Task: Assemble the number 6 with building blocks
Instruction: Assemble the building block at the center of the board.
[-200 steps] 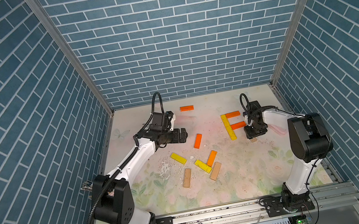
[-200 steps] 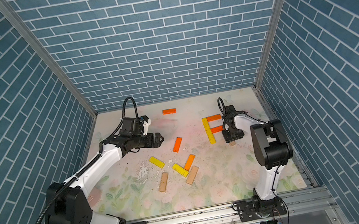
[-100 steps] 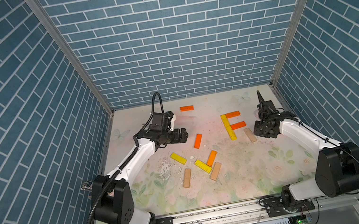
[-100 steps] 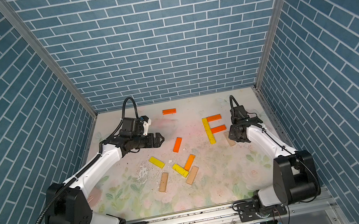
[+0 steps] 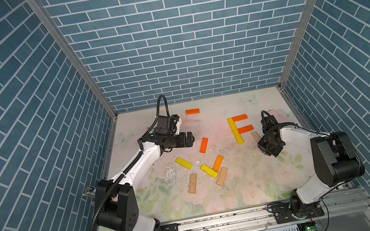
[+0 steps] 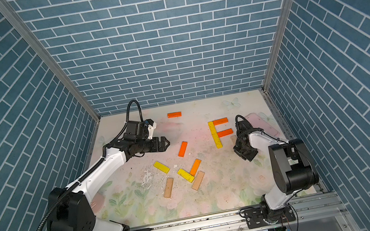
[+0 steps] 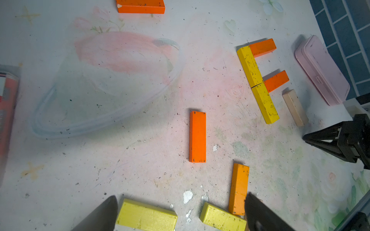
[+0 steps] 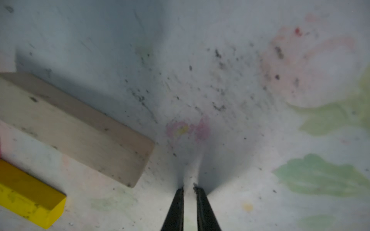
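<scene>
The building blocks lie flat on the flowered mat. Two yellow blocks [image 5: 235, 130] form a column, with an orange block [image 5: 239, 117] at its top and another [image 5: 245, 128] at its middle. A tan block [image 5: 256, 137] lies just right of the column's lower end, also in the right wrist view [image 8: 76, 128]. My right gripper [image 8: 188, 189] is shut on nothing, low over bare mat just in front of that tan block [image 5: 269, 145]. My left gripper [image 5: 189, 139] hovers open left of a loose orange block [image 5: 204, 145]; its fingers [image 7: 104, 212] frame yellow blocks [image 7: 147, 215].
Loose blocks in the middle front: yellow [image 5: 183, 163], yellow [image 5: 209, 171], orange [image 5: 218, 163], tan [image 5: 193, 183], tan [image 5: 222, 176]. One orange block [image 5: 192, 111] lies at the back. A pink case [image 6: 261, 124] sits by the right wall. A clear plastic piece [image 7: 100, 90] lies behind the left gripper.
My right gripper let go of the tan block beside the yellow column, shut, and pulled back toward the front as its arm swung round. The left arm has not moved.
</scene>
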